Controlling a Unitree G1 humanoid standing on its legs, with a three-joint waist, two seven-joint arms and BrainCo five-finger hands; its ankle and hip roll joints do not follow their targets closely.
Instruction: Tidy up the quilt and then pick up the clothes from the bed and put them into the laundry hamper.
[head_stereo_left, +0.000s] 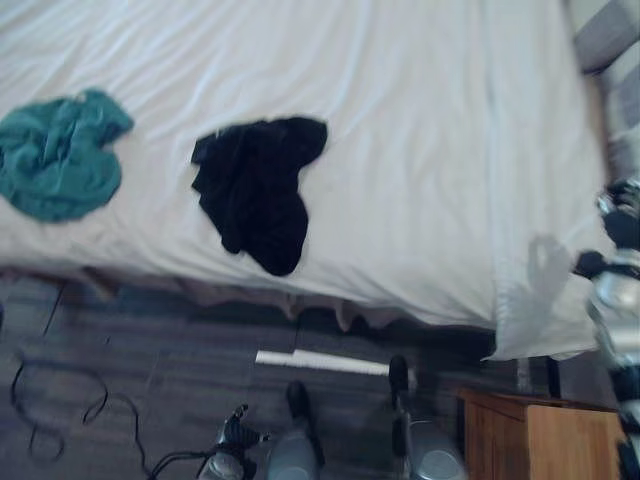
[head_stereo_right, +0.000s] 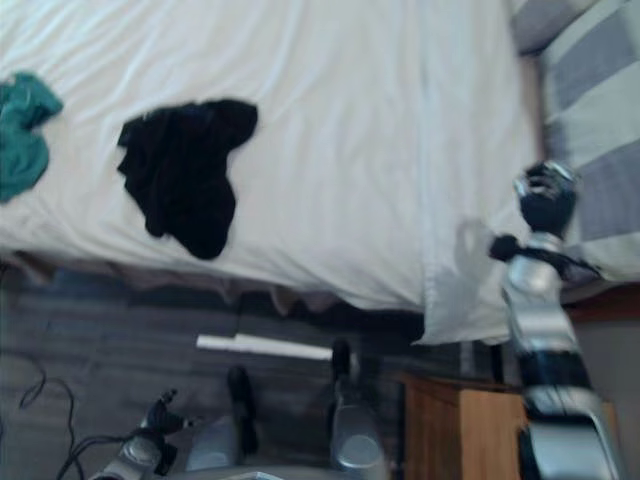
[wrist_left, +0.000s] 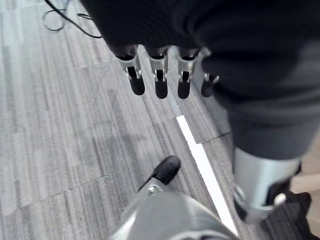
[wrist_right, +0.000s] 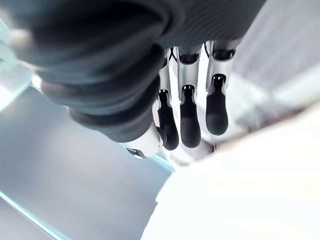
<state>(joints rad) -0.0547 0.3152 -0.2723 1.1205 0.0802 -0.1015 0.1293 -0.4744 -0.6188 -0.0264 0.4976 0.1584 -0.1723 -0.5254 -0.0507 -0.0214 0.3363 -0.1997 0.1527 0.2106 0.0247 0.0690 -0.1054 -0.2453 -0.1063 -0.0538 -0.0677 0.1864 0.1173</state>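
Left eye view: quilt (head_stereo_left: 400, 150) lies smooth; black garment (head_stereo_left: 255, 190) at centre and green garment (head_stereo_left: 60, 155) at far left remain on it, hamper unseen. Left hand (wrist_left: 157, 75) hangs relaxed, empty, over floor (wrist_left: 60, 130). Right hand (wrist_right: 190, 110), fingers partly curled, empty, at right edge by quilt corner.

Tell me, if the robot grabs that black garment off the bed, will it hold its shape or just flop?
The black garment lies crumpled in soft folds on the white quilt, so it will probably droop from whatever point is pinched. It looks thin, so likely light. One part lies near the bed's edge, so a push could perhaps slide it off.
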